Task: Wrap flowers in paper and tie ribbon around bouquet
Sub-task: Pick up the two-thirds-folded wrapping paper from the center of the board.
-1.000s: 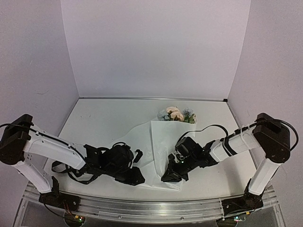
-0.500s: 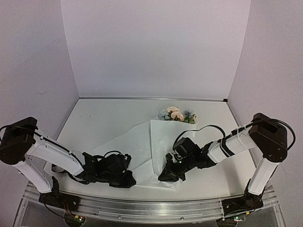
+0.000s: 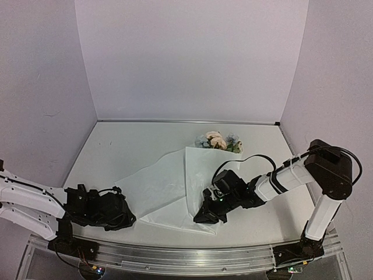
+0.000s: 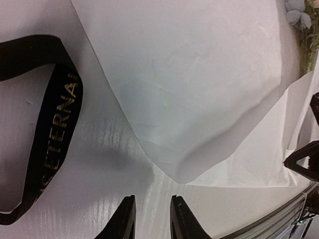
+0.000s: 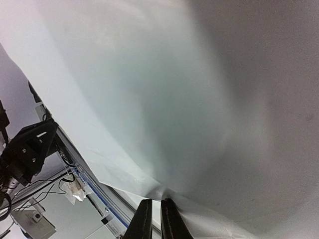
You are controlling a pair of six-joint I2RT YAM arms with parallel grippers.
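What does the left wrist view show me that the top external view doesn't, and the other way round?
Left wrist only: the ribbon with its pale lettering, lying on the table beside the paper, and that the left end effector is slightly open over bare table, holding nothing. Top external only: the right end effector pinching the paper's near edge. Both: the paper and the flowers at its far end.

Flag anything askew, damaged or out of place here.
Mildly. The thin white tissue paper lies skewed and half folded, puckered at its near corner where the right gripper pinches it. The peach and pale blue flowers peek out at its far edge. The black lettered ribbon lies in a loose loop beside it. No tear shows.
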